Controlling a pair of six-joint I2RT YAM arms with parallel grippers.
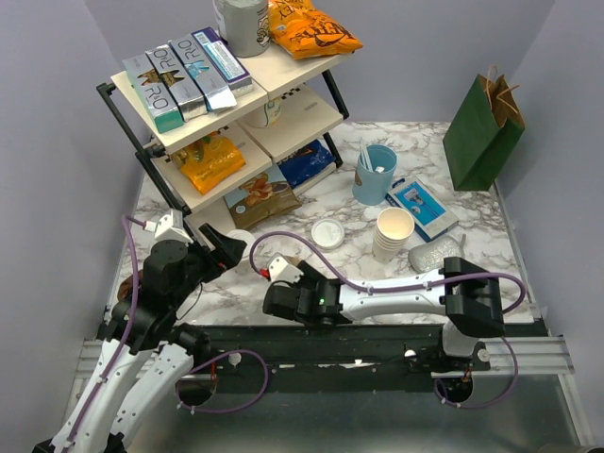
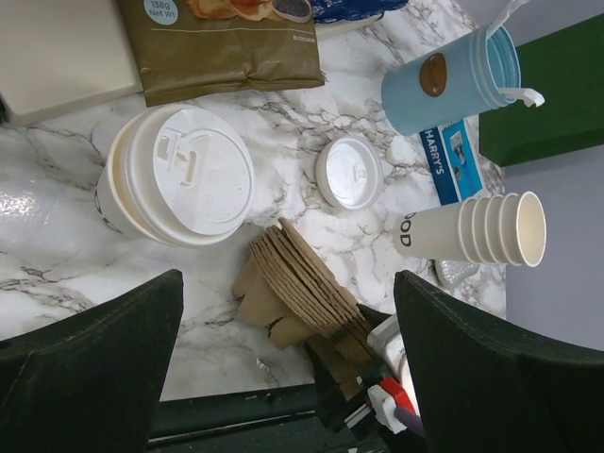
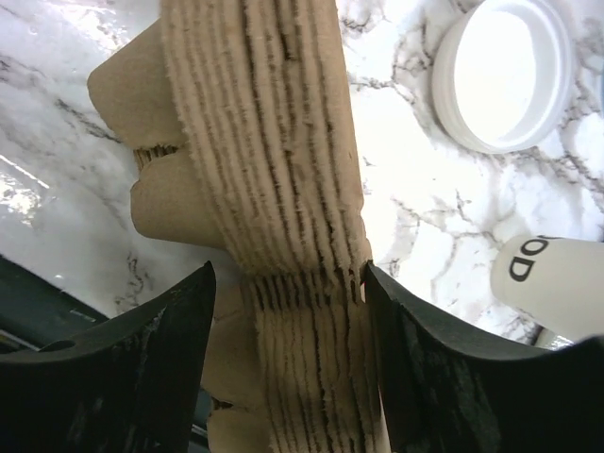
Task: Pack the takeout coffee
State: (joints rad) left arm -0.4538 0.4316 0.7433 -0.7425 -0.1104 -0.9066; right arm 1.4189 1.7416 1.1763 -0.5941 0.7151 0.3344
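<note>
The takeout coffee (image 2: 179, 175), a cream paper cup with a white lid, stands on the marble top below the shelf, half hidden behind my left gripper in the top view (image 1: 242, 238). My left gripper (image 1: 229, 253) (image 2: 288, 311) hangs open just near of it, holding nothing. A stack of brown cardboard sleeves (image 2: 302, 283) (image 3: 274, 170) lies between the jaws of my right gripper (image 1: 272, 283) (image 3: 288, 274). The right jaw touches the stack's edge and the left jaw stands apart from it, so the gripper is open.
A loose white lid (image 1: 327, 233) (image 2: 349, 173) lies right of the coffee. A stack of lidless cream cups (image 1: 394, 233), a light blue cup (image 1: 375, 173), a blue box (image 1: 422, 209) and a green paper bag (image 1: 484, 127) stand farther right. The snack shelf (image 1: 217, 104) fills the back left.
</note>
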